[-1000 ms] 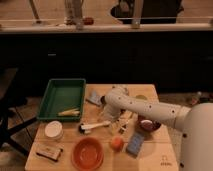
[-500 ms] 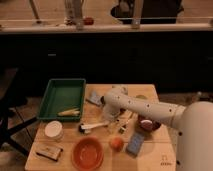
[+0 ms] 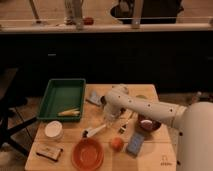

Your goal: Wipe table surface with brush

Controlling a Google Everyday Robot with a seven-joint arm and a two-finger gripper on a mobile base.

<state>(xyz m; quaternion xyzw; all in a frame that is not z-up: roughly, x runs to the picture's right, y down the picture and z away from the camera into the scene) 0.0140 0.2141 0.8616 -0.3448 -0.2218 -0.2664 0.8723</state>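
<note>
The brush [image 3: 95,131] lies flat on the tan table surface [image 3: 150,162], left of centre. Its white handle points up and right, and its dark head points toward the left front. My gripper [image 3: 108,120] hangs from the white arm [image 3: 145,106], which reaches in from the right. It is just above or at the handle's right end. I cannot tell whether it touches the brush.
A green tray [image 3: 56,95] holding a yellow item stands at the back left. There are a white bowl [image 3: 53,130], an orange bowl [image 3: 88,153], an orange fruit [image 3: 117,143], a blue sponge [image 3: 134,144], a dark bowl [image 3: 148,124], a short dark-tipped utensil [image 3: 125,126] and a brown packet [image 3: 50,151].
The arm's end has shifted slightly down toward the brush handle. The brush has turned, its head now nearer the orange bowl, and the other items lie where they were.
</note>
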